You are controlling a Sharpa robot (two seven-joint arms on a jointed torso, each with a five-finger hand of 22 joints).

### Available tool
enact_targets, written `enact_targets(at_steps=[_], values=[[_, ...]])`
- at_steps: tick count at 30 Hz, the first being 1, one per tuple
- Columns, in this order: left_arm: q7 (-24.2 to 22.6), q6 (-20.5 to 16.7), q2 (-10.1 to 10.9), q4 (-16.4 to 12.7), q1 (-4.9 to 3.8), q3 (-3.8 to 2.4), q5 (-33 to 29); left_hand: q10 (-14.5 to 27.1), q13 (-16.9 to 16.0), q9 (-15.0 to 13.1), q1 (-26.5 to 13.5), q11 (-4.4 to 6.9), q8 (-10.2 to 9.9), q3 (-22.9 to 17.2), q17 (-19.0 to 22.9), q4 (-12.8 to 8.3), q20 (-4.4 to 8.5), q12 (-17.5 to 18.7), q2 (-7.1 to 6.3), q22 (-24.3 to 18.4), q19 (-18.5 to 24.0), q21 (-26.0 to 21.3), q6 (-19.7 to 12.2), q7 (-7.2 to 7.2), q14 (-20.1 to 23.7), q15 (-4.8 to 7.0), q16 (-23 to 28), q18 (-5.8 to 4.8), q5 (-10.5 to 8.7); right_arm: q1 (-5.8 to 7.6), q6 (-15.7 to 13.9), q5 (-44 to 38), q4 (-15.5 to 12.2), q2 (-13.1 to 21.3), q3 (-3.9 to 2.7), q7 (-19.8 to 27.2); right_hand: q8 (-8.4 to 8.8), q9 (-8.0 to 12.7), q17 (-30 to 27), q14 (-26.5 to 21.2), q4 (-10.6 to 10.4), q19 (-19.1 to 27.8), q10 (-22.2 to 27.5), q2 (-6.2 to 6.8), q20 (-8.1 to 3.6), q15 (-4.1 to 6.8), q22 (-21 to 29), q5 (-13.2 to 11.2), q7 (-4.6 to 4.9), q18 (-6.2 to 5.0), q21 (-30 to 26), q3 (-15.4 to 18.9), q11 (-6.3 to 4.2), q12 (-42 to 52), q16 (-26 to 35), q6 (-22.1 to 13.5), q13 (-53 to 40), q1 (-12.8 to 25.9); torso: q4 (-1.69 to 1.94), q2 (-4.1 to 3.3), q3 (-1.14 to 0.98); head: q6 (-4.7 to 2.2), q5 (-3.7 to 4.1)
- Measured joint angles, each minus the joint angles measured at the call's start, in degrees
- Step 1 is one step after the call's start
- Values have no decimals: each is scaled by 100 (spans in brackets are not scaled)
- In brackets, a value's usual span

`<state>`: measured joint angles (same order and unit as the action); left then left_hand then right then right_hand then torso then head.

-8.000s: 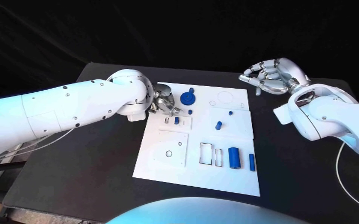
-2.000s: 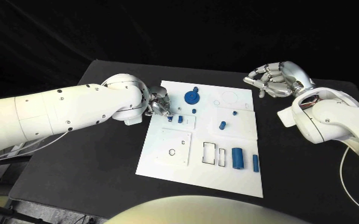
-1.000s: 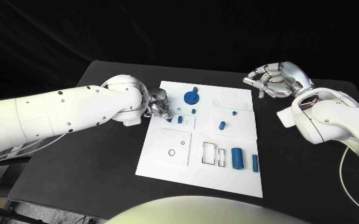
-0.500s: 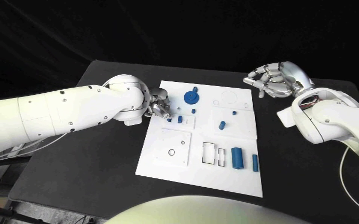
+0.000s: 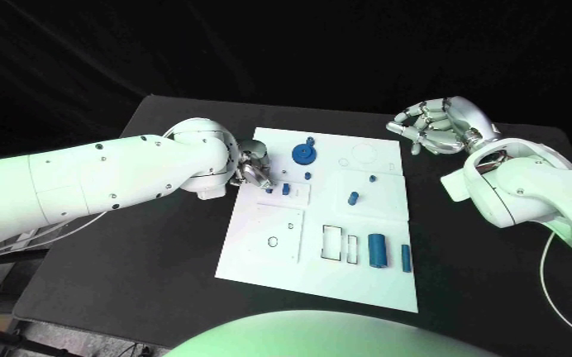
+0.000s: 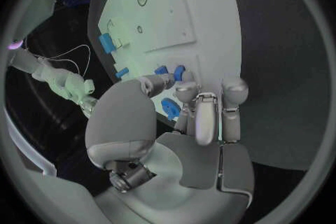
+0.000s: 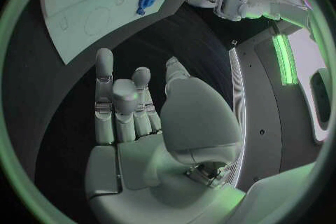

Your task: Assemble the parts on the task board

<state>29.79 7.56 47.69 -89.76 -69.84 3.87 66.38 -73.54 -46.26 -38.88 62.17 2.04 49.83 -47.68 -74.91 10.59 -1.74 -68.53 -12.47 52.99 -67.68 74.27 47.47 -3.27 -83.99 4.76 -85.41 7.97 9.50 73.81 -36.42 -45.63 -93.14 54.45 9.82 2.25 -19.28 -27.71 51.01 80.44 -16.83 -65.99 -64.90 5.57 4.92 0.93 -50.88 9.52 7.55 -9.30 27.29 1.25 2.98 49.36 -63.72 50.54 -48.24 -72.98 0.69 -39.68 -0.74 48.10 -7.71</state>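
The black worktop [image 5: 155, 233] carries the white board [image 5: 269, 254] in its middle, and both arms reach in from its left and right sides. The left hand [image 5: 253, 168] is placed at the board's far left corner, with its fingers [image 6: 187, 94] bent down close to two small blue parts [image 6: 171, 73] that stand near the board's edge; whether one of them is pinched or only touched cannot be told, because the fingers hide the contact. The right hand [image 5: 436, 127] is held above the worktop, well apart from the board's far right corner, with its fingers curled in and nothing seen between them. On the board, a blue disc [image 5: 304, 154] lies at the far end, a blue cylinder [image 5: 378, 249] and a thin blue bar [image 5: 405, 258] lie near the right edge beside the empty rectangular slots [image 5: 337, 244], and a small blue peg [image 5: 353, 199] lies near the middle. It is judged that the step in hand is the seating or picking of a small part at the far left, and that the task is at an early point, since several slots are not filled. For the next move, a fine grip with the left hand and an exact alignment of the part over its hole are probably needed.
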Motion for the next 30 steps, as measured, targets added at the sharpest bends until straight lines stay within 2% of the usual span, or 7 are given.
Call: enact_targets(at_steps=[10, 11, 17, 19, 21, 30], values=[[0, 25, -6, 23, 0, 0, -4, -24, -18, -3, -120, 24, 2, -10, 0, -13, 20, -1, -29, -1, -20, 0, 102, 87, -6, 6, 0, 0, -30, 0, 2, -1, -5, 9, 0, 7, -23, 0, -4, 0, 0, 0, 0, -23, 0, 0, 20, 0, 0, 0, -37, 0, 0, 0, 32, 0, 39, 23, 2, 5, 3, 13, 4], [-3, 26, -6, 25, 0, 0, -5, -31, -18, -3, -145, 31, 2, -229, 0, -251, 20, -1, -53, -1, -20, 0, 103, 86, -6, 6, 0, 0, -65, 0, 3, 0, -6, 10, 0, 8, -23, 0, -4, 0, 0, 0, 0, -23, 0, 0, 20, 0, 0, 0, -37, 0, 0, 0, 32, 0, 39, 23, 2, 5, 3, 13, 4], [-5, 29, -13, 39, 0, -1, -10, -31, -21, -16, -367, 31, 3, -176, 0, -322, 20, -1, -34, -10, -20, 0, 134, 96, 15, 26, 0, 0, -67, 0, 3, 1, -11, 12, 0, 14, -23, 0, -4, 0, -16, 0, 0, -23, 0, 0, 20, 0, -19, 0, -37, 16, 0, -24, 32, -19, 48, 23, 3, 5, 4, 8, 10], [-5, 33, -14, 45, 0, -1, -11, -32, -31, -44, -397, 32, 12, 16, 0, -212, 20, -1, -6, -17, -20, 0, 224, 184, 15, 26, 0, 0, -88, 0, 4, 1, -12, 13, 0, 15, -23, 0, -4, 0, -16, 0, 0, -23, 0, 0, 19, 0, -19, 0, -37, 16, 0, -24, 32, -19, 48, 23, 3, 5, 4, 8, 11], [-5, 35, -14, 50, 0, 0, -11, -32, -39, -41, -399, 32, 0, 129, 0, -150, 40, -1, -7, -21, -40, 0, 244, 204, 15, 26, 0, 0, -88, 0, 4, 1, -12, 14, 0, 16, -23, 1, -4, 0, -6, 0, 0, -23, 0, 0, 19, 0, -19, 0, -37, 27, 0, -24, 32, -19, 48, 23, 3, 5, 5, 9, 12], [-4, 44, -23, 72, 6, 5, -18, -31, -54, -29, -489, 32, -66, 581, 0, 105, 40, -1, 9, -25, -40, -23, 292, 214, 15, 26, 0, 0, -85, 0, 5, 2, -15, 20, 0, 21, -23, 1, -4, 0, -1, -21, 0, -23, 21, 0, 26, 0, -19, 0, -37, 32, 0, -24, 33, -19, 63, 23, 4, 9, 5, 1, 21]])
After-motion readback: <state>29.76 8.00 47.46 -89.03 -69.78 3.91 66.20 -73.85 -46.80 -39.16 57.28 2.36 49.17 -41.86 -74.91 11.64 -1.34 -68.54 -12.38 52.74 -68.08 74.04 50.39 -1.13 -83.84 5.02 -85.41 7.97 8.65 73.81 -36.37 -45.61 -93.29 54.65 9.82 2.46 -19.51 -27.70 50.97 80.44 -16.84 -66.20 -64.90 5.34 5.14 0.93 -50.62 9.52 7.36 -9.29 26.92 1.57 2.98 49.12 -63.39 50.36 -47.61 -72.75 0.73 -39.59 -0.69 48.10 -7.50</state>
